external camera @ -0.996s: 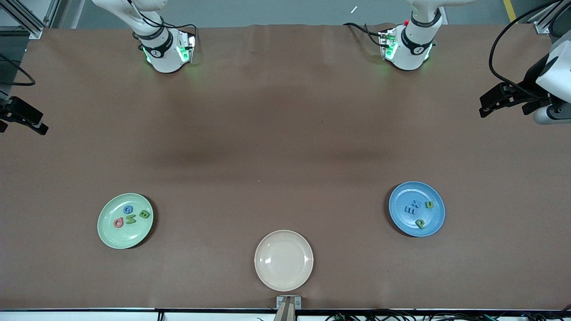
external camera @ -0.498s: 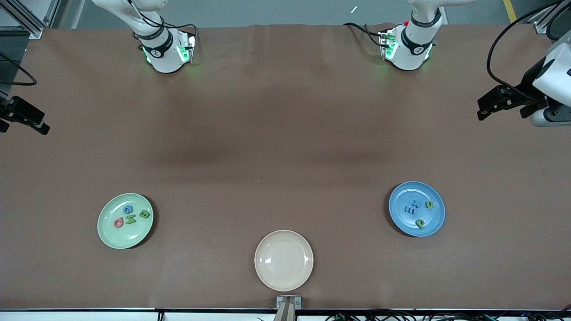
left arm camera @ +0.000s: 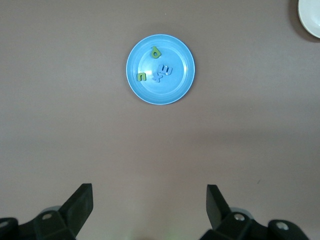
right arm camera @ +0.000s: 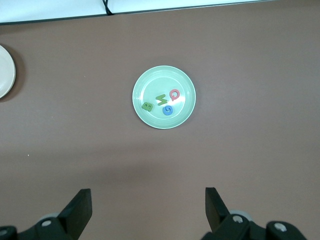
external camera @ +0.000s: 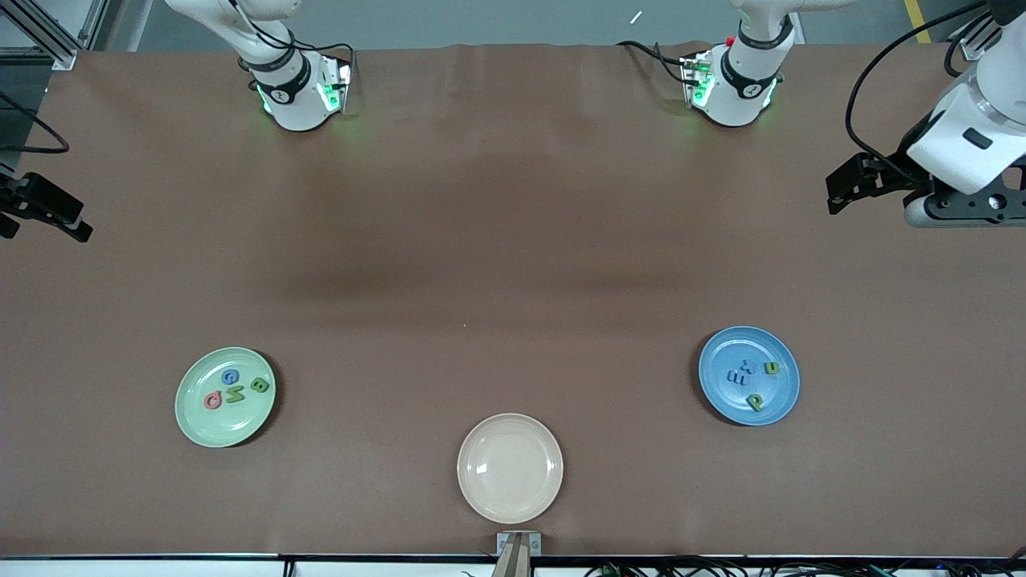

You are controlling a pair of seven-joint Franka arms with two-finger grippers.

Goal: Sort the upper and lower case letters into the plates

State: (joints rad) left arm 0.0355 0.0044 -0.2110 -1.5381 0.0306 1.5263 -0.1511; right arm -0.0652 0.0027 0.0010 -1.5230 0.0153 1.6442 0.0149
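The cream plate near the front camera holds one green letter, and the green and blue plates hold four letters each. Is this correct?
Not quite. The cream plate holds nothing; the front view shows its surface bare. The rest stands: the green plate holds four letters and the blue plate holds four letters.

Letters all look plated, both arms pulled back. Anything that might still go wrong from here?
1. In the blue plate the two blue letters lie touching, so a later pick might drag both.
2. The green B lies close to the green plate's rim and might slide out if the plate is bumped.
3. The cream plate is bare; a stray drop there would missort.
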